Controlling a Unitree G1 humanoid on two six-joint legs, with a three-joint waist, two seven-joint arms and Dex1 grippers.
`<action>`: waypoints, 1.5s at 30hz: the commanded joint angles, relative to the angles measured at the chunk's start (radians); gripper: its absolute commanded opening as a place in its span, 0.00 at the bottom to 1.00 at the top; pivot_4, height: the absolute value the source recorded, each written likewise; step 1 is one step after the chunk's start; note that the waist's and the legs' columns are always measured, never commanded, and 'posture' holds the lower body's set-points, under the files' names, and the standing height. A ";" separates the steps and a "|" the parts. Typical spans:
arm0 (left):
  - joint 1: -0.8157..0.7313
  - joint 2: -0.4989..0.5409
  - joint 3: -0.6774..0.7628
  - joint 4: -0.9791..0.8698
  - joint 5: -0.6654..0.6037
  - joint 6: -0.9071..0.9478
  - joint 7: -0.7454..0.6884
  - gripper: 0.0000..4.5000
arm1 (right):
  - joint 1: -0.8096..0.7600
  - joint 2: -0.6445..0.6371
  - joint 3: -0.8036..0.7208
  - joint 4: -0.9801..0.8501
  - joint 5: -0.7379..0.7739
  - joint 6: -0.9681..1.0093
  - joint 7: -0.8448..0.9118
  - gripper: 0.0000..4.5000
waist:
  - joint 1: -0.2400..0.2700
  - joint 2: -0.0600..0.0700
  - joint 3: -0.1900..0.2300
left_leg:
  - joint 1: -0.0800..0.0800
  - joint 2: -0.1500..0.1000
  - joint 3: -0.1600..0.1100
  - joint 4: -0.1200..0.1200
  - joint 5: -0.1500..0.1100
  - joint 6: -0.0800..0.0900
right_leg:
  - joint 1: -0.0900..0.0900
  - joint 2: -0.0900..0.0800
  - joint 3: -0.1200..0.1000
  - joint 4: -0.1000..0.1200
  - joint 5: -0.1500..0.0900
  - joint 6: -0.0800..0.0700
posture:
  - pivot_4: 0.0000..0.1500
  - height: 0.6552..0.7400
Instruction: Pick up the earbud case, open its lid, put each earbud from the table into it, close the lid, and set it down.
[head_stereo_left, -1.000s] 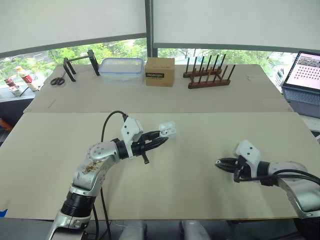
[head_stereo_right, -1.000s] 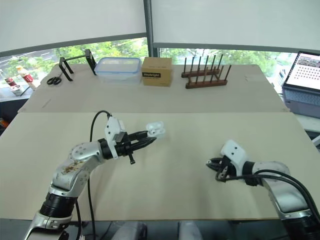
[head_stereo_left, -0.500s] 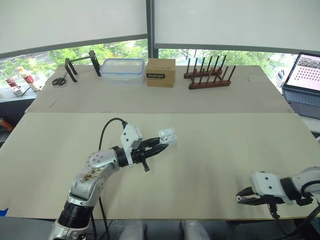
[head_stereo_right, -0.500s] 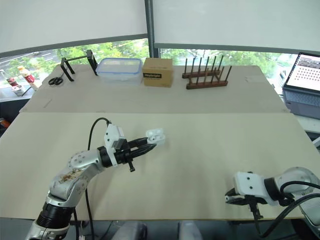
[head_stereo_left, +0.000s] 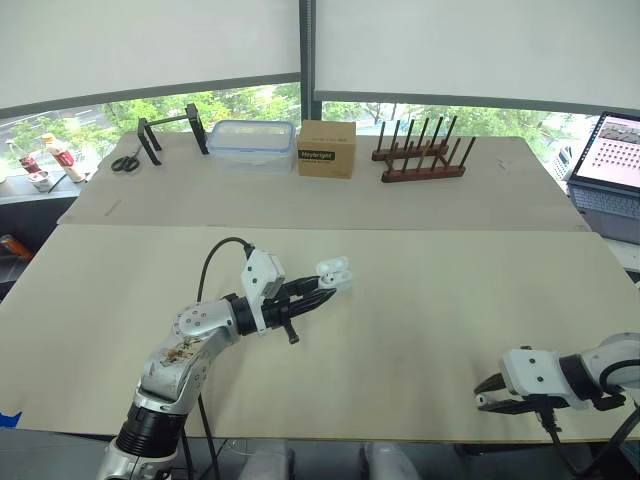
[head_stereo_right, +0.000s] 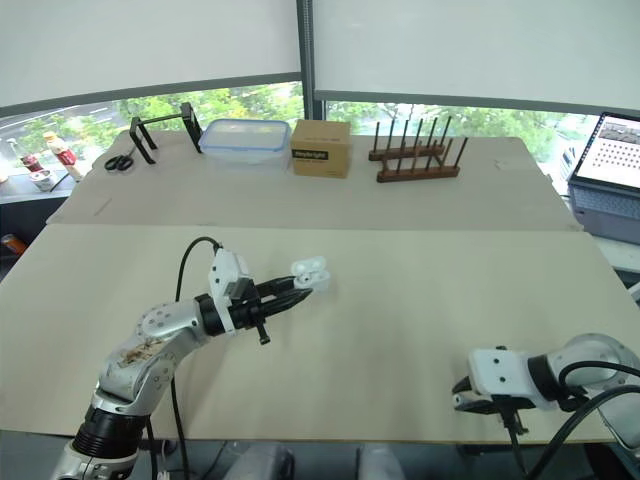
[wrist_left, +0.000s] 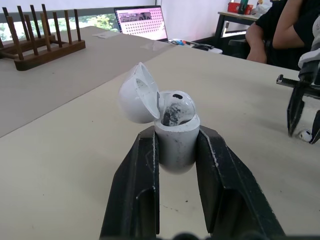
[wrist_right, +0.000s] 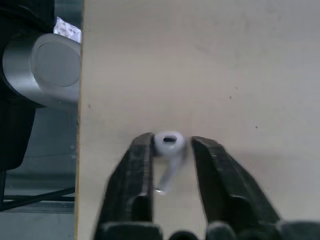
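Observation:
My left gripper (head_stereo_left: 322, 285) is shut on the white earbud case (head_stereo_left: 335, 270) and holds it just above the middle of the table. The case's lid (wrist_left: 136, 93) stands open and one earbud (wrist_left: 174, 106) sits inside. At the near right, close to the table's front edge, my right gripper (head_stereo_left: 483, 392) is lowered to the table. A second white earbud (wrist_right: 169, 142) lies on the table between its fingers (wrist_right: 140, 165); one finger touches it and the other stands a little apart. This gripper (wrist_left: 302, 107) is open, pointing down over that earbud (wrist_left: 306, 134).
Along the table's far edge stand a clear plastic container (head_stereo_left: 248, 133), a cardboard box (head_stereo_left: 327, 149), a wooden peg rack (head_stereo_left: 422, 160), a black stand (head_stereo_left: 170, 130) and scissors (head_stereo_left: 126, 161). A laptop (head_stereo_left: 610, 150) sits at far right. A person (wrist_left: 280, 30) sits beyond the table.
The right arm has swung from mid-table down to the near right edge and settled around the earbud. The left gripper has kept the open case nearly still.

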 joint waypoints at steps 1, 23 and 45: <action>-0.001 -0.001 0.005 -0.004 -0.006 -0.036 -0.012 0.11 | -0.001 -0.003 0.005 -0.028 -0.008 0.041 -0.006 0.53 | 0.000 0.000 0.000 | 0.000 0.000 0.000 0.000 0.000 0.000 | 0.000 0.000 0.000 0.000 0.000 0.000 | 1.00 1.00; -0.006 0.012 -0.013 0.007 0.000 -0.040 -0.028 0.11 | 0.066 -0.086 0.021 -0.428 -0.183 0.565 -0.203 0.53 | 0.003 -0.002 0.000 | -0.003 0.000 0.001 0.000 0.000 0.000 | -0.005 0.001 0.001 0.001 0.000 0.000 | 1.00 1.00; -0.014 0.019 -0.018 0.005 0.000 -0.036 -0.018 0.11 | 0.015 -0.095 0.104 -0.443 -0.161 0.585 -0.141 0.20 | -0.007 -0.010 -0.001 | -0.002 0.001 0.000 0.000 0.000 0.000 | -0.004 0.001 0.000 0.001 0.000 0.000 | 1.00 1.00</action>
